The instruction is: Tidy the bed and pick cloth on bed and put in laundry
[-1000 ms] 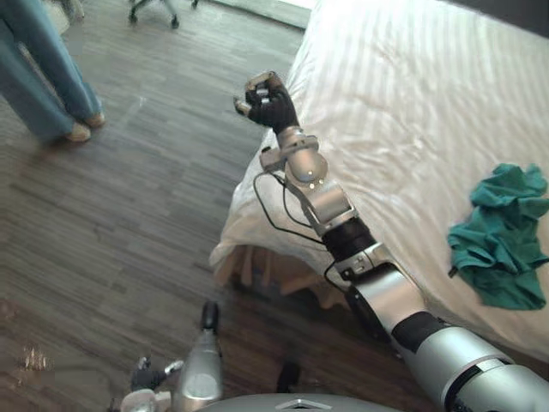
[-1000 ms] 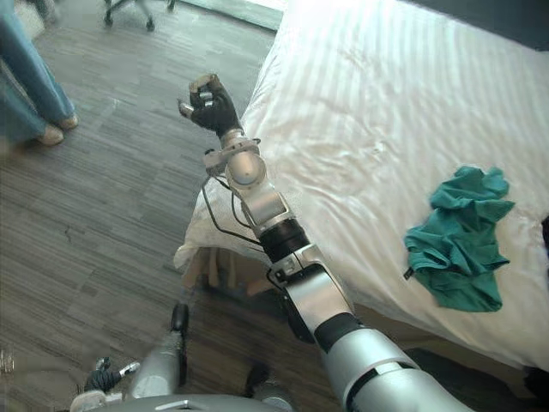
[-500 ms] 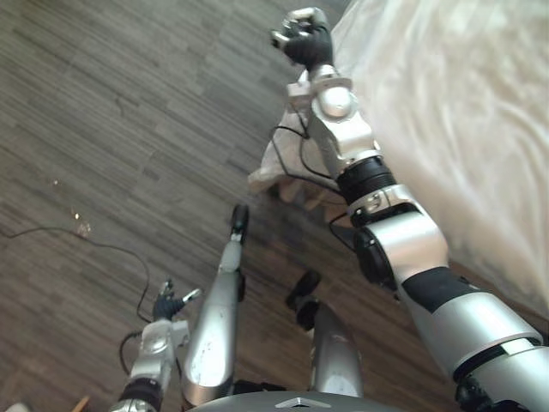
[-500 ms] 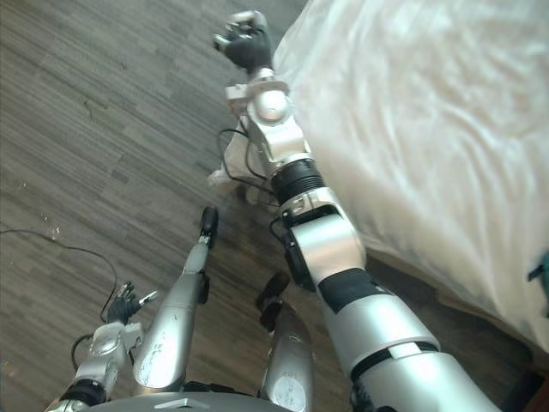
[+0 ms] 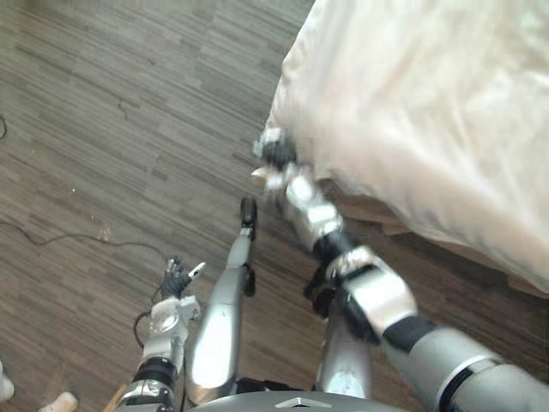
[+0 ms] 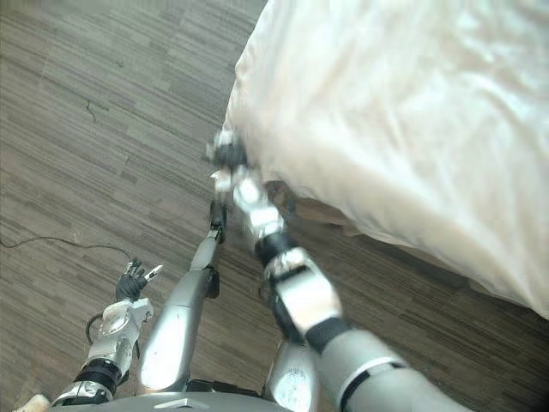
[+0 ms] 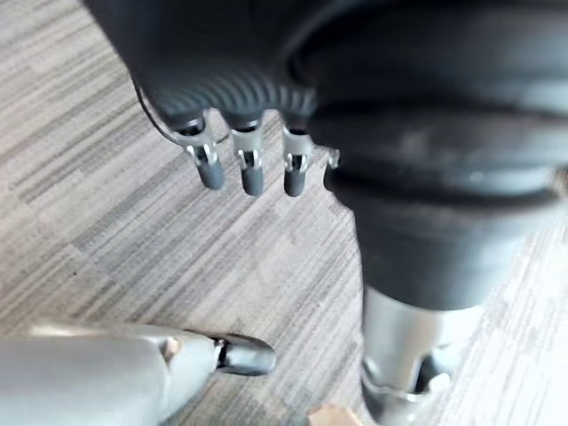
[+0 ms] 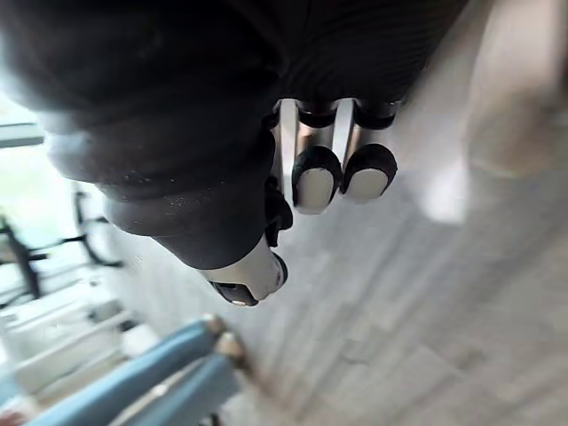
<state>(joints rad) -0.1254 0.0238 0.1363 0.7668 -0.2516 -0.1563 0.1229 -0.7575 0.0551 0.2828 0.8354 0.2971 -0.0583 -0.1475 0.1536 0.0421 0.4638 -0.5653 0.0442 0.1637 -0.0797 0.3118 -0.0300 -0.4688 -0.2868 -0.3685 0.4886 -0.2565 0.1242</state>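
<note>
Left eye view: I have the right robot hand [image 5: 276, 157] up at the corner of the bed [image 5: 429, 112]. The bed spreads away beyond it and to its right. The bed's cover is pale cream-white, with faint lengthwise stripes and soft creases, and it drapes over the corner just beside the robot hand. The robot hand is smeared here, so I cannot tell whether it touches the cover. The left robot hand [image 5: 177, 276] hangs low over the wooden floor [image 5: 111, 129], well apart from the bed.

Right eye view: the cover's loose edge falls right next to the right robot hand. Below that edge, on the near side of the robot hand, a tan strip of the bed base [image 6: 319, 211] shows. The left robot hand has its fingers spread over the grey-brown planks.

Left wrist view: the left robot hand is wide. Its fingers [image 7: 251, 175] point straight down in a row, a little apart, with nothing between them. Past their tips there is plank floor.

Right wrist view: the right robot hand is closed up and holds nothing. Its fingers [image 8: 316, 177] are folded in with the dark tips turned back toward the palm, and the thumb [image 8: 251, 280] is tucked beside them. Past the thumb, a person's legs [image 8: 142, 386] in blue trousers stand on the floor.
</note>
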